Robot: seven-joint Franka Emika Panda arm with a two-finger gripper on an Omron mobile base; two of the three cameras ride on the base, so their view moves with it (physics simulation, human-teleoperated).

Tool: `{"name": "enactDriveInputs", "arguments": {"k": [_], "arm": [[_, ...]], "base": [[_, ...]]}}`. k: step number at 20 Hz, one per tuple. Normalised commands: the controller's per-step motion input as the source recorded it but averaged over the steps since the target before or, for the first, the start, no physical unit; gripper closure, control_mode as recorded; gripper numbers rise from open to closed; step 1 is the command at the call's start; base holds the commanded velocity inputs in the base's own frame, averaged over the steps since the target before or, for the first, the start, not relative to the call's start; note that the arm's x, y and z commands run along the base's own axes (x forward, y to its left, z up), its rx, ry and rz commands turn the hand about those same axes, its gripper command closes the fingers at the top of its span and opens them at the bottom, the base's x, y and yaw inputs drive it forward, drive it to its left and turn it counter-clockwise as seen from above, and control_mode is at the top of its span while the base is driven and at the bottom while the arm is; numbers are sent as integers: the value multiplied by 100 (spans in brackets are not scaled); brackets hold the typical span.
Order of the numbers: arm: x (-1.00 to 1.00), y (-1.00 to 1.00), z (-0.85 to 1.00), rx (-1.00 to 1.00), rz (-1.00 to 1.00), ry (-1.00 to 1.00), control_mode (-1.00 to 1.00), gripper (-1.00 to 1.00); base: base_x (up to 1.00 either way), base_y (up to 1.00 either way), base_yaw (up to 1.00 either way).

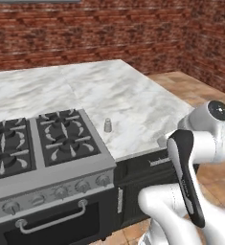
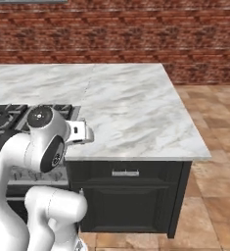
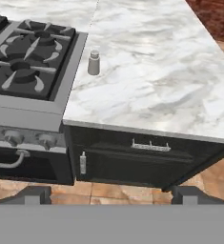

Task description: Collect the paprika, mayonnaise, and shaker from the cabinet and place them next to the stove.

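Note:
The shaker (image 1: 107, 125) (image 3: 94, 63), small and pale grey with a narrower top, stands upright on the marble counter (image 1: 133, 100), just right of the stove (image 1: 37, 143) (image 3: 32, 62). The stove is stainless steel with black grates and a row of front knobs. My gripper (image 3: 112, 194) hangs in front of the counter's near edge, well back from the shaker. It is open and its two fingertips (image 3: 37, 193) stand wide apart with nothing between them. The paprika and the mayonnaise are out of view.
The marble counter (image 2: 136, 108) runs right from the stove (image 2: 9, 115) to a corner, with a brick wall (image 2: 116, 34) behind it. Below it sits a dark drawer front (image 3: 151, 157) with a silver handle. Terracotta floor tiles (image 2: 214, 196) spread to the right.

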Motion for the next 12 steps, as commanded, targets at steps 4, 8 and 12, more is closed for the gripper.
{"name": "enactDriveInputs", "arguments": {"k": [4,8,12], "arm": [[0,0,0,0,0,0,100,-100],[0,0,0,0,0,0,100,-100],[0,0,0,0,0,0,100,-100]], "base": [[-44,-1,-54],[-14,0,-67],[0,0,-75]]}}
